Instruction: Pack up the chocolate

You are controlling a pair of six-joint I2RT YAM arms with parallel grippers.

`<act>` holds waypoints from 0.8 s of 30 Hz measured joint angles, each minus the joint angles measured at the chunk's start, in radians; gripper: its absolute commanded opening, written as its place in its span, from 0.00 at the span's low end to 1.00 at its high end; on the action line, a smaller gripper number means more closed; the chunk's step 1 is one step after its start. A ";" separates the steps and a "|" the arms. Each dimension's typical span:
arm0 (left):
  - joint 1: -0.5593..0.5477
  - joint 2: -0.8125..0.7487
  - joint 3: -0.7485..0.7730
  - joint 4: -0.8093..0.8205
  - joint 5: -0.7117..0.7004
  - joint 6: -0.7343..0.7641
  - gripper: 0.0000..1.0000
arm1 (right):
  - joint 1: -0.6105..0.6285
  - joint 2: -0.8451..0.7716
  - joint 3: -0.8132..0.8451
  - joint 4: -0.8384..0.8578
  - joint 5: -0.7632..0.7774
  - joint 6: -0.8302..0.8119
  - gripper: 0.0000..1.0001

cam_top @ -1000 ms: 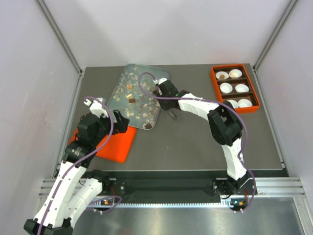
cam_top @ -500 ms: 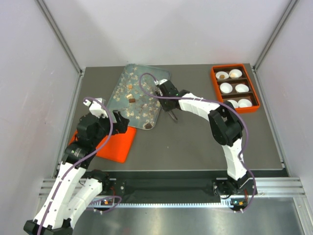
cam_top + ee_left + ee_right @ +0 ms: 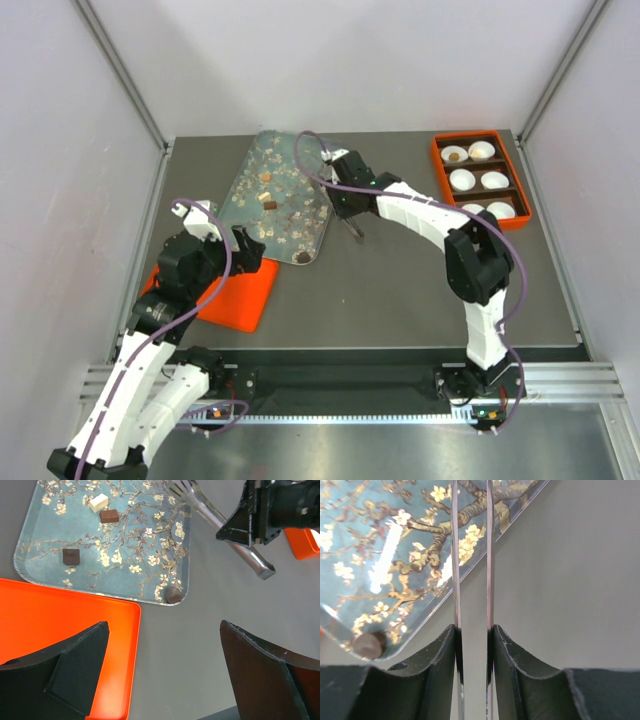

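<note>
Squeezing the tongs (image 3: 200, 507) in my right gripper (image 3: 472, 636) by the tray's (image 3: 125, 580) right edge; left gripper (image 3: 165, 655) gapes empty. Chocolate (image 3: 109, 516) lies on the tray. Next, I'd carry the pinched piece to the far-right box (image 3: 437, 165).

Bare grey tabletop (image 3: 400, 290) lies open between the blue blossom-patterned tray (image 3: 245, 180) and the orange compartmented box (image 3: 436, 172). The right gripper (image 3: 472, 632), pinching thin grey metal tongs (image 3: 252, 560), hangs just beside the tray's right edge.
</note>
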 measured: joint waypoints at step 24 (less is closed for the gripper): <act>-0.056 0.000 0.000 0.000 -0.026 -0.015 0.98 | -0.599 -0.450 -0.224 -0.116 0.032 -0.025 0.27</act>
